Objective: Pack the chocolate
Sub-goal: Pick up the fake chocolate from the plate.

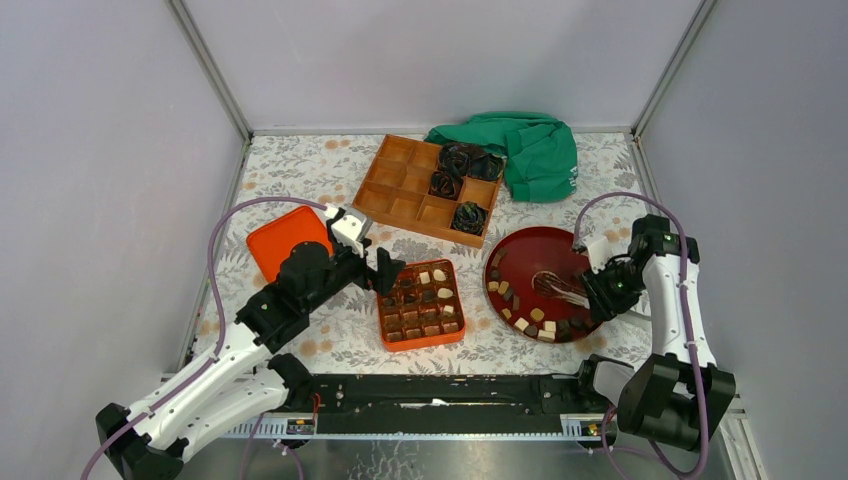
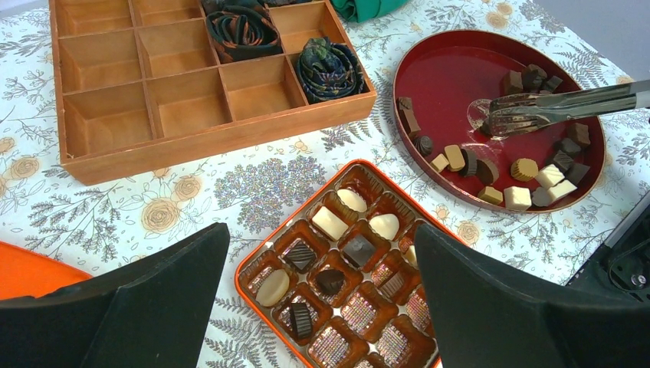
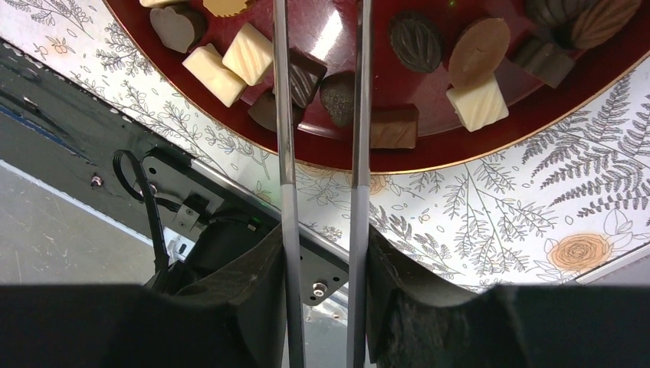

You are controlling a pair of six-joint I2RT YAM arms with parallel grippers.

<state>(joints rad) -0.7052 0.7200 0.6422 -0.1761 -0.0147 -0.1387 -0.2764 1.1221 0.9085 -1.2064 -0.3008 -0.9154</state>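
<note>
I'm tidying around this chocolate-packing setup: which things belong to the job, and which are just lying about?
Job: chocolate, red plate, orange compartment box, orange lid, tongs.
Lying about: wooden divider tray, black rosette bundles in it, green cloth.

Lab cell: grey panels (image 1: 100,150), aluminium frame (image 1: 211,68).

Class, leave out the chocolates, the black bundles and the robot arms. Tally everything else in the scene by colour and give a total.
Orange: 2 (chocolate box, lid)
Red: 1 (round plate)
Green: 1 (cloth)
Brown wood: 1 (divided tray)
Silver: 1 (tongs)
Total: 6
</note>
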